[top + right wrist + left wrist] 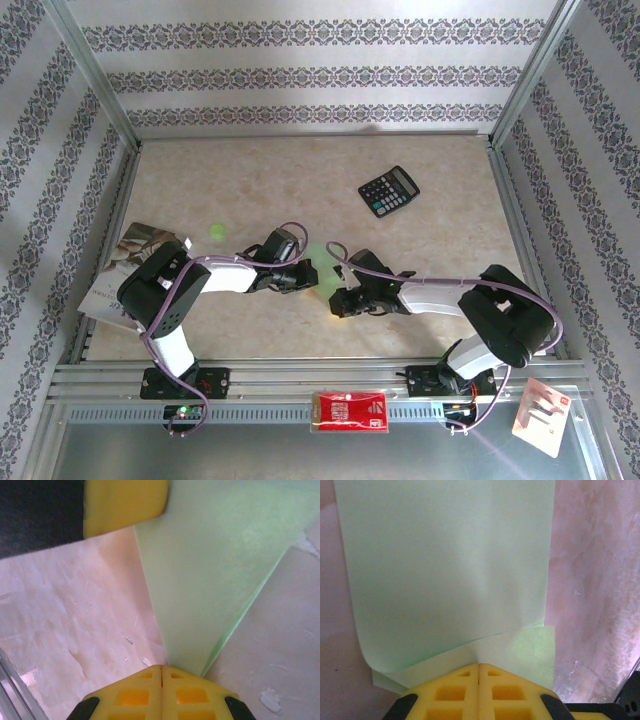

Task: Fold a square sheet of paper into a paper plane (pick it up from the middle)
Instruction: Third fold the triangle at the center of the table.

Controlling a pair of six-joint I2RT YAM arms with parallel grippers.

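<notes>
The paper (318, 258), partly folded, sits mid-frame in the top view over the tabletop (300, 180), pinched at one edge by the closed left fingers (450, 696) and at a corner by the closed right fingers (135, 697).

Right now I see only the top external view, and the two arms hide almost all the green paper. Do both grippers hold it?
Observer: Both do. In the left wrist view the left gripper is shut on the near edge of the square sheet of paper.
Operator: Is the sheet one flat layer there?
Observer: No. At that edge an upper layer curls over a lower one, and a corner of the lower layer sticks out on the right of that view.
Operator: And the other side?
Observer: In the right wrist view the right gripper is shut on a pointed corner, and the sheet widens away from it.
</notes>
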